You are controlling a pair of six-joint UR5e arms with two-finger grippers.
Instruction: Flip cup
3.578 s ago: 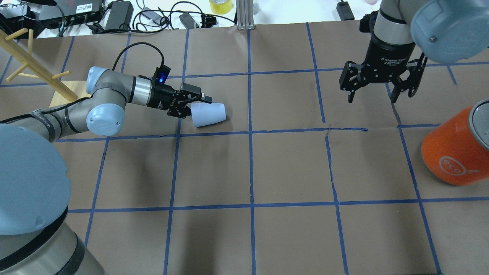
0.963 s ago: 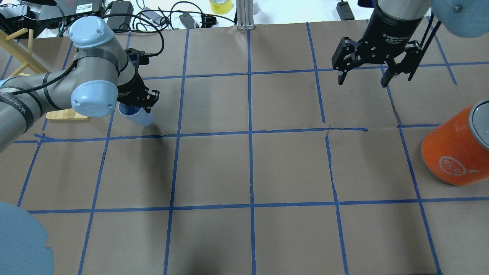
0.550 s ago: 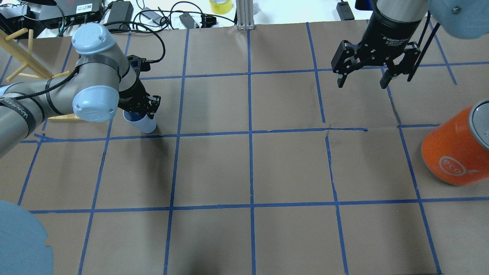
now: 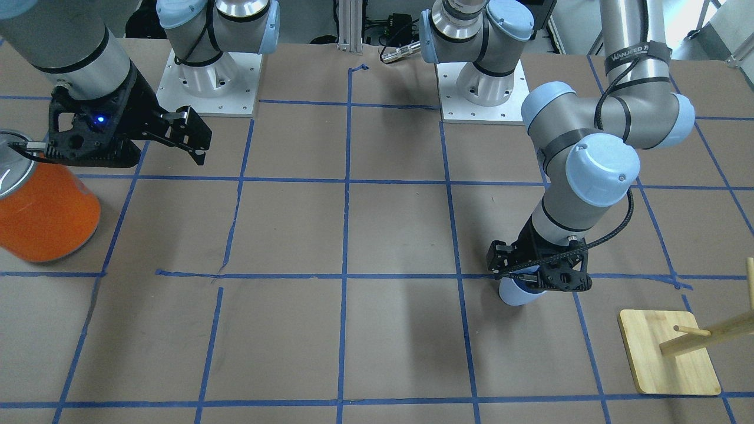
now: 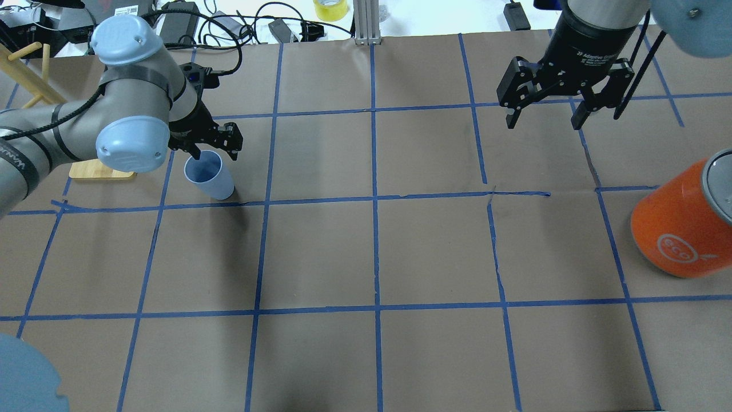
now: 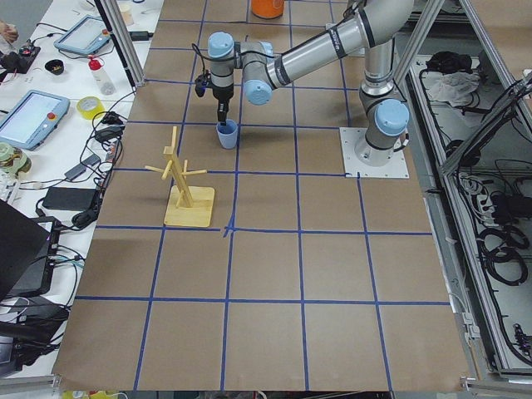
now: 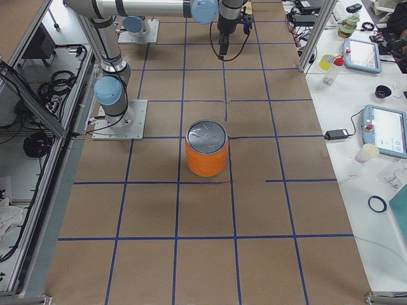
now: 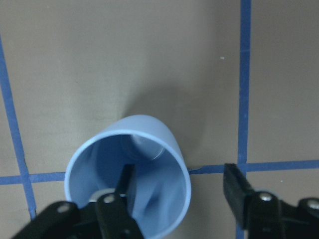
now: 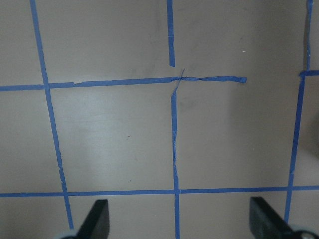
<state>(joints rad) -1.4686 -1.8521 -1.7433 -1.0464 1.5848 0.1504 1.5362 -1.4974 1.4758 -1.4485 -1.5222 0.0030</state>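
Nearest robot, R side of table (image 5: 434, 257): orange can (image 5: 677, 226) w/ silver top, upright on brown paper w/ blue tape grid.

Further out, L side: cup (image 5: 210, 176), upright, mouth up, darker blue inside showing, base on paper just beyond a tape line.

Directly over cup: left gripper (image 5: 216, 150), pointing down, jaws spread. In wrist view, one finger (image 8: 126, 183) above cup mouth. Other finger (image 8: 236, 191) outside, apart from wall w/ paper visible in the gap. Cup wall below the two fingers, not clamped.

Just L of cup, partly behind L arm's elbow: wooden peg rack (image 5: 92, 171) on flat square base, near cup but not touching.

Further still, R side: right gripper (image 5: 543, 117), hanging above paper, jaws wide apart, nothing btwn them, well apart from can & cup. R wrist view: only bare paper & tape lines below.

At far edge, beyond paper: cables, power bricks, yellow tape roll (image 5: 330, 8).
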